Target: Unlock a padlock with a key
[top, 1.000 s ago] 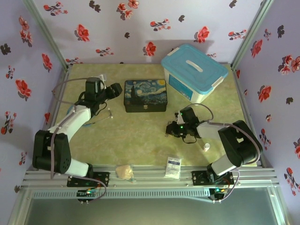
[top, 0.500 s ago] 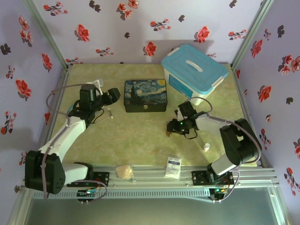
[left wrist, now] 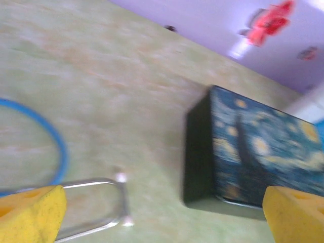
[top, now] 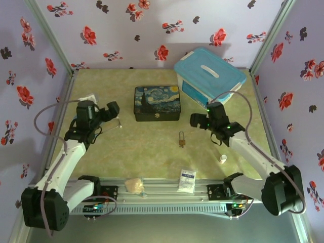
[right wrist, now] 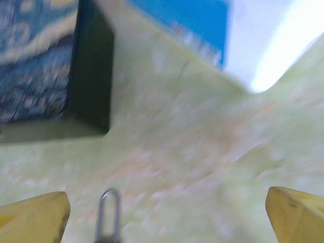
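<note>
Top external, as we counted: one padlock (top: 181, 139), two grippers, one painted tin (top: 157, 103), one blue-lidded box (top: 210, 73).
The padlock lay loose on the table (top: 147, 157) between the arms. Beyond it, the left gripper (top: 112, 108) and right gripper (top: 194, 120) stood wide open, holding nothing. Right wrist gave us the padlock's shackle (right wrist: 109, 215) near its pads; left wrist gave us the tin's dark side.

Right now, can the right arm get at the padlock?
Probably yes: the right gripper is open and close to the padlock, which lies alone on the table, with nothing between them.
</note>
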`<act>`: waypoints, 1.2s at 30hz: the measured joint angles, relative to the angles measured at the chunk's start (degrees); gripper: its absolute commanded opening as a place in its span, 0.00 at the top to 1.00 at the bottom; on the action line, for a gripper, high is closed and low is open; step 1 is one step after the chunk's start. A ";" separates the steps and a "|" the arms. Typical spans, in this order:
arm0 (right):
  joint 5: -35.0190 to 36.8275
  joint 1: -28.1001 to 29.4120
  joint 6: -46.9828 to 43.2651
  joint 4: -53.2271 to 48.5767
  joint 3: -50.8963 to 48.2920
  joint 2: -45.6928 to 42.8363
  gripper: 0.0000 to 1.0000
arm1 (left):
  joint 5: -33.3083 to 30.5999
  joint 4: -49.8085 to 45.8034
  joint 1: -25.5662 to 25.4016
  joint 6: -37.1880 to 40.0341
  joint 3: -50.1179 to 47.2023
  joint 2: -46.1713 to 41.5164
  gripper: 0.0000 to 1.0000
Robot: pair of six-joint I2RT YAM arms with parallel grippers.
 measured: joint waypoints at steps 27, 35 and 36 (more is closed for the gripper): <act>4.59 -25.81 -10.86 69.42 -31.50 13.64 0.01 | -10.54 50.82 15.06 18.29 -21.53 23.43 0.00; 0.37 -25.66 -11.39 78.47 -30.03 26.43 0.01 | -5.84 50.88 14.62 19.04 -18.08 24.76 0.00; 0.39 -25.62 -11.41 77.68 -29.09 26.01 0.01 | -5.31 50.90 14.51 19.39 -17.90 24.90 0.00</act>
